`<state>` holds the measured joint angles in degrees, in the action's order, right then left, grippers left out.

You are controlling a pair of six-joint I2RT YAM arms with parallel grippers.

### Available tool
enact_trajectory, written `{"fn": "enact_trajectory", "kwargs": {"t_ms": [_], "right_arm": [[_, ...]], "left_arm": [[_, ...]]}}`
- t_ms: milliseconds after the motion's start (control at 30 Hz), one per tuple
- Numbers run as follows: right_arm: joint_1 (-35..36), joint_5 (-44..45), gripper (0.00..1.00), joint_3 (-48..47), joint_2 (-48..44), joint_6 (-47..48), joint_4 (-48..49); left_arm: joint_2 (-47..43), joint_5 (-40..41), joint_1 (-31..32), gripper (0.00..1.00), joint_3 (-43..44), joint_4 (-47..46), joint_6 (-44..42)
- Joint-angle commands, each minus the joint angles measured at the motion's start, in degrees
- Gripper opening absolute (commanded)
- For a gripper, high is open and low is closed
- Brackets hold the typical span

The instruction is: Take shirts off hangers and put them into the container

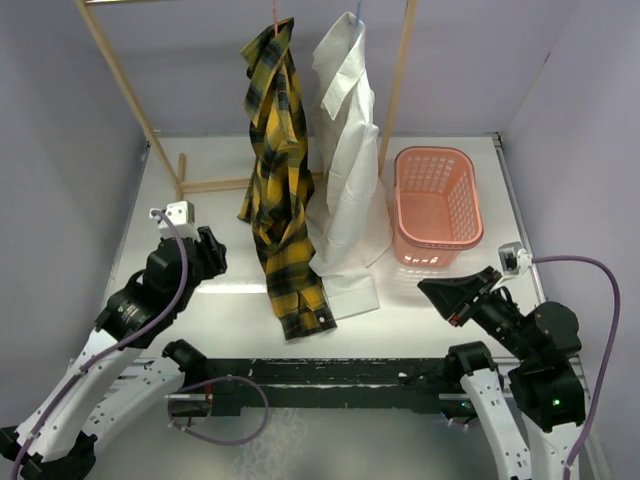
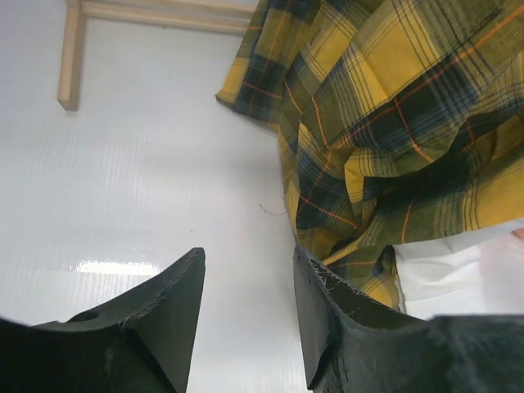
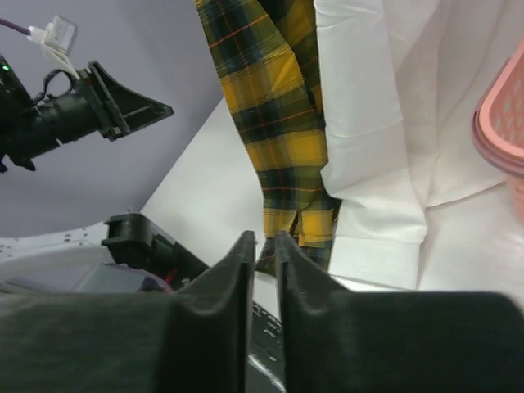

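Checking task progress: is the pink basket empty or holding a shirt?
Empty. The basket shows only its bare floor; the plaid shirt and white shirt hang outside it.

Left arm (image 1: 150, 290) and right arm (image 1: 535, 345) with black joints, white lower links, thin purple cables (image 1: 575, 258), black wedge-shaped fingers (image 2: 164, 315), small green light (image 1: 554, 403)

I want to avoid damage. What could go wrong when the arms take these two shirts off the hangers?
The plaid shirt and white shirt hang touching, so pulling one may drag the other.
Both hang high from a thin wooden rack; a downward tug could tip it.
The long shirts may drape over the basket rim instead of dropping in.
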<state>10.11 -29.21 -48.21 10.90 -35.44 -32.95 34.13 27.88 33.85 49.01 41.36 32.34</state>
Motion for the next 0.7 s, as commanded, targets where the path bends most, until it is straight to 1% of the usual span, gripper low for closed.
{"fn": "enact_trajectory", "kwargs": {"t_ms": [0, 33, 67, 100, 133, 167, 233, 267, 367, 467, 600, 667], "right_arm": [[0.0, -2.3, 0.07, -4.0, 5.3, 7.1, -1.1], [0.0, -2.3, 0.04, -5.5, 7.7, 8.7, -2.7], [0.0, -1.9, 0.03, -7.3, 10.0, 10.1, -3.7], [0.0, -1.4, 0.05, -8.6, 12.2, 11.0, -4.3], [0.0, -0.9, 0.07, -11.0, 14.3, 11.8, -4.3], [0.0, -0.2, 0.13, -13.2, 16.5, 12.5, -4.3], [0.0, 0.5, 0.2, -17.4, 20.9, 13.6, -3.8], [0.1, 0.6, 0.27, -19.4, 23.3, 13.8, -3.1], [0.0, 0.6, 0.39, -27.6, 30.7, 14.1, -0.8], [0.1, 3.1, 0.48, -36.7, 38.9, 14.8, 0.1], [0.1, 9.5, 0.52, -51.8, 52.7, 17.4, -2.1], [0.2, 8.7, 0.53, -58.2, 58.8, 17.5, -2.2]], "left_arm": [[-3.4, -2.2, 0.2, 0.52, 0.4, -1.7, -3.6], [-5.1, -4.5, 0.2, 0.52, -1.3, -3.5, -6.6], [-7.0, -7.0, 0.2, 0.51, -2.4, -5.1, -9.7], [-8.6, -9.2, 0.2, 0.51, -3.0, -6.1, -11.9], [-9.9, -11.1, 0.1, 0.5, -3.5, -6.7, -13.9], [-10.9, -13.3, 0.1, 0.48, -3.8, -7.1, -15.2], [-12.1, -15.3, 0.2, 0.46, -3.9, -7.4, -16.5], [-12.4, -15.9, 0.2, 0.45, -4.0, -7.5, -16.7], [-11.6, -16.8, 0.1, 0.45, -3.9, -7.4, -17.2], [-10.3, -16.9, 0.2, 0.46, -3.6, -6.8, -17.2], [-9.3, -17.2, 0.2, 0.48, -3.1, -6.4, -17.2], [-9.6, -17.1, 0.2, 0.49, -3.3, -6.4, -17.2]]}}
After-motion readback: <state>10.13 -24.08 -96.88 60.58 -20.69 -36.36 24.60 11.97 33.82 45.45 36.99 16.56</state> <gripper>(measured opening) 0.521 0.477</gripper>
